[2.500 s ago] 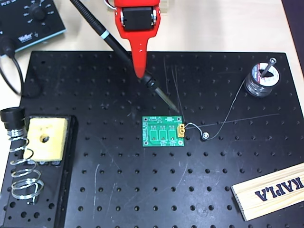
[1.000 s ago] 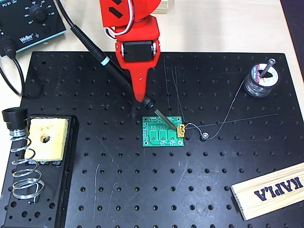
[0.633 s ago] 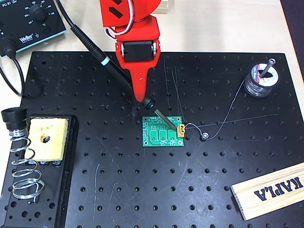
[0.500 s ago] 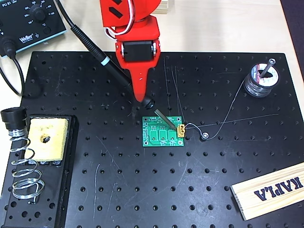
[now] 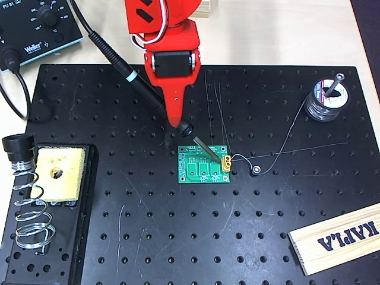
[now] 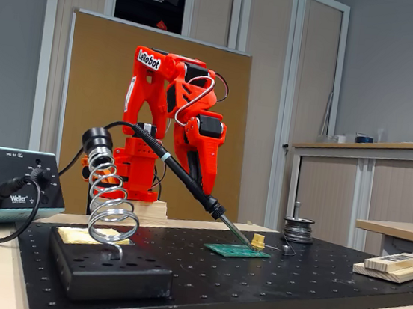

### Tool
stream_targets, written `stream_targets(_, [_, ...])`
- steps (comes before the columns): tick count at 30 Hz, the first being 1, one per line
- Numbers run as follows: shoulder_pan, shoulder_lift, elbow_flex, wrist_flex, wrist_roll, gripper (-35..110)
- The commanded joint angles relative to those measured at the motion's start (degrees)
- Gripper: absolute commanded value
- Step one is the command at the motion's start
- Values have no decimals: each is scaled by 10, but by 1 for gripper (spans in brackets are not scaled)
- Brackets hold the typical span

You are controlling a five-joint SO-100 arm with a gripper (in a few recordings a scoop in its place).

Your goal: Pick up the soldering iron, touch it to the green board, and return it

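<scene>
Surface: black perforated plate (image 5: 178, 237) lying on pale table
Gripper (image 5: 178, 123): clamping soldering iron (image 5: 142, 88)
Tip: resting on green board (image 5: 202, 168), near yellow connector, right edge

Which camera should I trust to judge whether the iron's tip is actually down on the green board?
The fixed view: from the side, the soldering iron slopes down until its tip reaches the green board beside the yellow connector. The overhead view shows where the tip lies across the green board, not its height.
</scene>
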Motion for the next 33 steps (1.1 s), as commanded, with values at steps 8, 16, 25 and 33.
stream_targets(8, [-6,7,-24,5,-7,0])
stream_targets(16, [9,34,-3,20,-9,0])
stream_targets(25, [71,105,23,41,-57,0])
stream_targets(33, [76,42,-54,49,-79,0])
